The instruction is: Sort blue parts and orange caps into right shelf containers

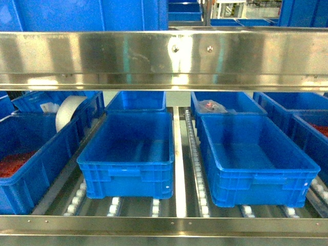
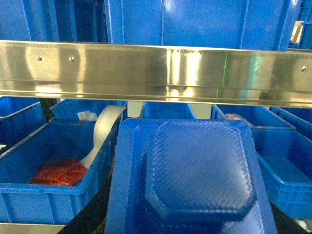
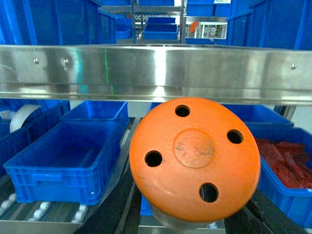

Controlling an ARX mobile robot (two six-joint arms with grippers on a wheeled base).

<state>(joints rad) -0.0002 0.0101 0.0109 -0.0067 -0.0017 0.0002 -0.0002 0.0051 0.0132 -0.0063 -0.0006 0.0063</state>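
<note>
A long shiny metal bar [image 1: 164, 60] runs across the shelf. Light shines off it. Below, small white rollers [image 1: 114, 205] sit in rows on the metal rack. Far behind, a bright room [image 1: 246, 9] shows.

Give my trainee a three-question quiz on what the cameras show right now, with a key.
1. True or false: the two middle crates in the head view hold parts.
2. What does the right wrist view show held up close: A) roll of tape B) orange cap C) red bag?
3. Fill in: the left wrist view shows a ____ part with an eight-sided raised face.

Key:
1. False: the left middle crate and right middle crate look empty.
2. B, the orange cap.
3. Blue, the blue part.
</note>
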